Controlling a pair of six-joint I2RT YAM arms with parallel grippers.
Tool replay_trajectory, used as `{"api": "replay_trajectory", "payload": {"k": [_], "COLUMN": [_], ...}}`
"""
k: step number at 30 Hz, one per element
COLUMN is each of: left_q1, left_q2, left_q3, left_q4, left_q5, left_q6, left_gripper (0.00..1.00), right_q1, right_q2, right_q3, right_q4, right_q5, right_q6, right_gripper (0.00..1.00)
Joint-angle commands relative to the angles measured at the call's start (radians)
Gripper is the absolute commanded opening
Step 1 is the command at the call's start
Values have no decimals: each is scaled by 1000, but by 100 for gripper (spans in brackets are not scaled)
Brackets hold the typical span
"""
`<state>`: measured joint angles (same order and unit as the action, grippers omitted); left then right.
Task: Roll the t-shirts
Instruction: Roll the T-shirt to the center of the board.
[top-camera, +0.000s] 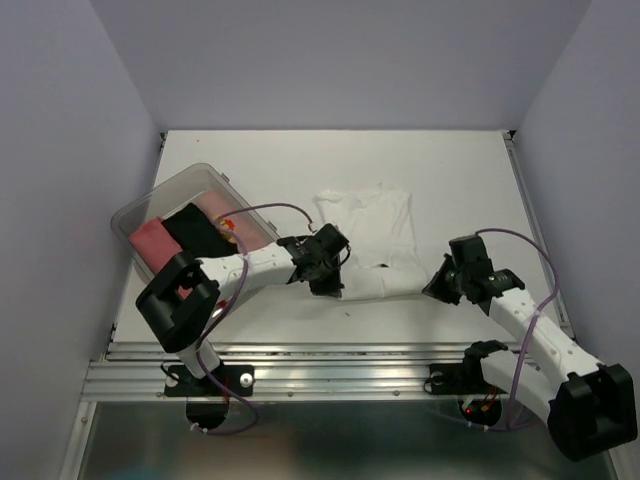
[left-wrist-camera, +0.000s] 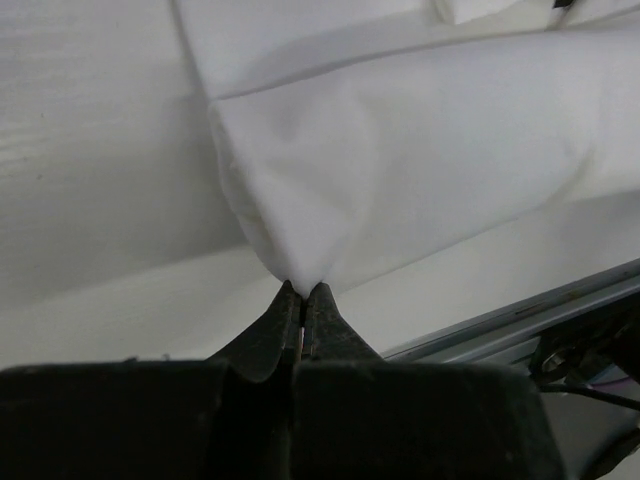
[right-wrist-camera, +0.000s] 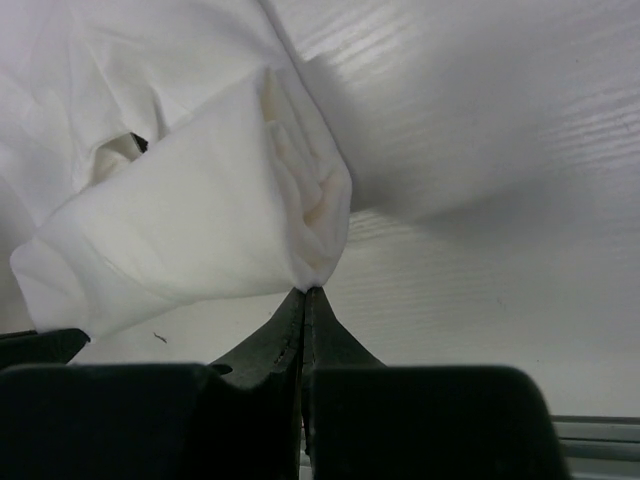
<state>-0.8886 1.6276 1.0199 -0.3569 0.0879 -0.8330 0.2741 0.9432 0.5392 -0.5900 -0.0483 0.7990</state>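
- The plain white thin-cloth t-shirt (top-camera: 375, 220) lies at the centre of the white table (top-camera: 480, 180), its 6 o'clock edge bunched into a roll.
- The left gripper (left-wrist-camera: 302, 292) is clamped on the roll's 8 o'clock end, and the right gripper (right-wrist-camera: 305, 292) on its 4 o'clock end.
- The next move looks best done by turning both ends toward 12 o'clock together, with the cloth taut.

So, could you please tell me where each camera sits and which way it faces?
Top external: above and behind the bases, looking down at the table; both arms show, clear tub at left.
Left wrist: on the left arm, looking along its shut left end effector, which pinches the white t-shirt.
Right wrist: on the right arm, looking along its shut right end effector, which pinches a folded shirt edge.
Shared: all three views show the white t-shirt.
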Motion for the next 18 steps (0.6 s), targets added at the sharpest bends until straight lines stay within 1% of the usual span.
{"api": "replay_trajectory", "payload": {"k": [1,8,13,18], "left_q1": [-55,-67,-65,-59], "left_q2": [-86,-193,-209,-195], "left_q3": [-79,-158,-142,-95], "left_q4": [-27,-66,-82,-100], "left_q5": [6,7,24,19], "left_q6": [-46,-66,-63,-57], "left_gripper": [0,0,0,0], "right_q1": [-6,-6,-6,-6], "right_q2": [-84,-124,-110,-61], "right_q3": [-15,31,76,126], "right_q4": [-109,-232,-232,-222], "right_q5": [-50,-31,-24,13], "right_q6": [32,51,51,26], "right_gripper": [1,1,1,1]}}
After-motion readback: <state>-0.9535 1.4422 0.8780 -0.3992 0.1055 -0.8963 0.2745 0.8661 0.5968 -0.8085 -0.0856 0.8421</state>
